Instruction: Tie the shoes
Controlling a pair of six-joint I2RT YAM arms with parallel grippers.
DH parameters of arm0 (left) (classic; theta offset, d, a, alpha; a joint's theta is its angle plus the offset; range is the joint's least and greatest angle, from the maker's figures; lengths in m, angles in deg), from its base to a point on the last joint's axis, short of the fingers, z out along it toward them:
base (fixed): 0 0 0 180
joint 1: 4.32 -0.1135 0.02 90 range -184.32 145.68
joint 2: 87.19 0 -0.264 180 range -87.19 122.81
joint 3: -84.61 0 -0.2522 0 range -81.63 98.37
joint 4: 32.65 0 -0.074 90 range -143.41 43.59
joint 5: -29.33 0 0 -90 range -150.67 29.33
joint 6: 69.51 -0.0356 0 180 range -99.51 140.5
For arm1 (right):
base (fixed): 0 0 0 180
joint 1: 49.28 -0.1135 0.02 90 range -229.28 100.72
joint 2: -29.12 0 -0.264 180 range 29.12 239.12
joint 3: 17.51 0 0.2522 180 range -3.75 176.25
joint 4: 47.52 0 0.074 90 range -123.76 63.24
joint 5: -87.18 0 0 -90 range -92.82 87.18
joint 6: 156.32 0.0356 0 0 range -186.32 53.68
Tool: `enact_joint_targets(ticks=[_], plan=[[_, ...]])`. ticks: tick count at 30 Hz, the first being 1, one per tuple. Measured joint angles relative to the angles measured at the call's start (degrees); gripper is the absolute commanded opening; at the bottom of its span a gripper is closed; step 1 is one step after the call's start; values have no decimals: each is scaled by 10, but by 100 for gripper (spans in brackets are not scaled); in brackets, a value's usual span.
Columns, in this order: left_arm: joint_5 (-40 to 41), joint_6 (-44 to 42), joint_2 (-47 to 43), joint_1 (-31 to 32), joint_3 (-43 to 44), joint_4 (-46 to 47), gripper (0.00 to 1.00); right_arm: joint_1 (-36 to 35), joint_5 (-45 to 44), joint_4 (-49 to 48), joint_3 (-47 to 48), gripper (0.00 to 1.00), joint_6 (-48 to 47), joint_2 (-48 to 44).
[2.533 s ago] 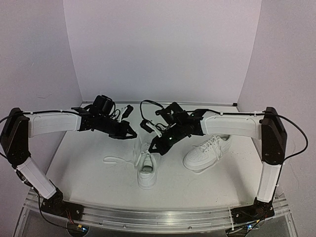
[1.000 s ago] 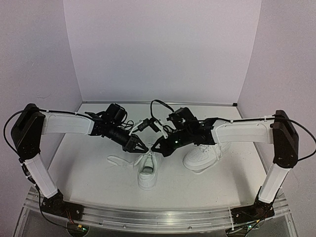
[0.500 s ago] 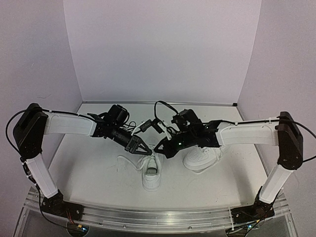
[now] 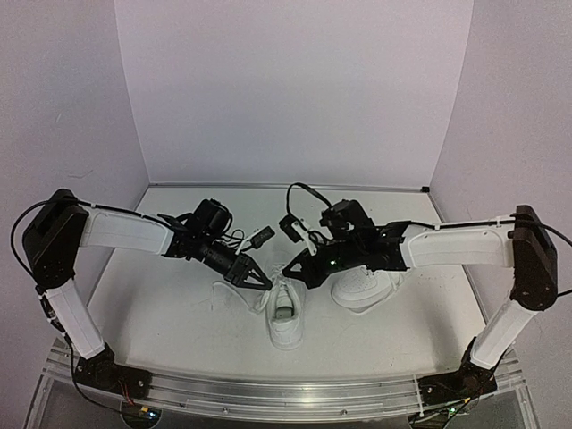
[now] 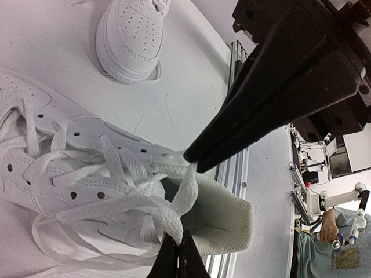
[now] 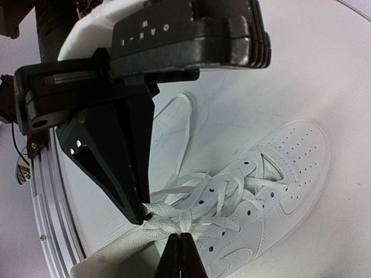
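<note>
A white sneaker [image 4: 286,313] stands in the middle, heel toward the near edge; it also shows in the left wrist view [image 5: 87,174] and the right wrist view [image 6: 261,191]. My left gripper [image 4: 265,282] and right gripper [image 4: 290,268] are close together, with a small gap between their tips, just above its lacing. In the left wrist view my left gripper [image 5: 178,246] is shut on a white lace [image 5: 168,223]. In the right wrist view my right gripper [image 6: 181,238] is shut on a lace [image 6: 185,223]. The second white sneaker [image 4: 365,284] lies to the right, partly under the right arm, and shows in the left wrist view [image 5: 132,35].
A loose lace end [image 4: 228,293] trails on the white table left of the middle shoe. Purple walls close the back and both sides. The metal rail [image 4: 268,393] runs along the near edge.
Both grippers came down and together over the middle shoe, then moved right and nearer. The shoe slid right and toward the near edge with them.
</note>
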Motion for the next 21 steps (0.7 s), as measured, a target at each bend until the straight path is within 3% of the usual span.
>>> enact_joint_targets(ticks=[10, 21], plan=[[54, 37, -76, -21, -10, 31, 0, 3, 31, -10, -36, 2, -29, -24], [75, 29, -39, 8, 18, 9, 0, 3, 83, -41, -44, 2, -85, -65]])
